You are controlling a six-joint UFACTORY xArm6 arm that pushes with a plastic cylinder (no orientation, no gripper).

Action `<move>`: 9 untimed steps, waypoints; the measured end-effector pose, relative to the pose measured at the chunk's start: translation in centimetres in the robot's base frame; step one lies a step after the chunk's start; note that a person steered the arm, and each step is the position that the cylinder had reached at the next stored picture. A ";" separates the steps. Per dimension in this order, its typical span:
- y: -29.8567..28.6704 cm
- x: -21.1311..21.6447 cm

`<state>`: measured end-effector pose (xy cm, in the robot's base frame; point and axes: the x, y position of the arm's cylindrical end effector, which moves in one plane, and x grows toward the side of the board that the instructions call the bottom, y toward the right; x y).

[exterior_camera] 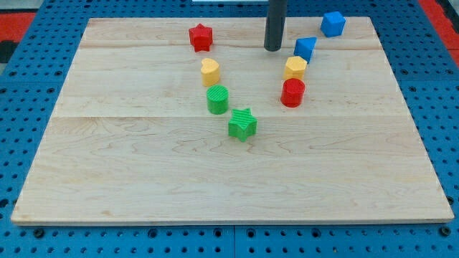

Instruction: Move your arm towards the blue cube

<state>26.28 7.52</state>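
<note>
The blue cube sits near the view's top right corner of the wooden board. My tip rests on the board near the top, to the left of and a little below the cube. A second blue block, shape unclear, lies between them, just right of the tip. My tip touches no block.
A yellow block and a red cylinder sit below the second blue block. A red star, yellow heart, green cylinder and green star run down the middle left.
</note>
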 end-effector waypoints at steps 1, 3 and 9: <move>0.0 -3.5; -0.1 -3.8; 3.9 -7.1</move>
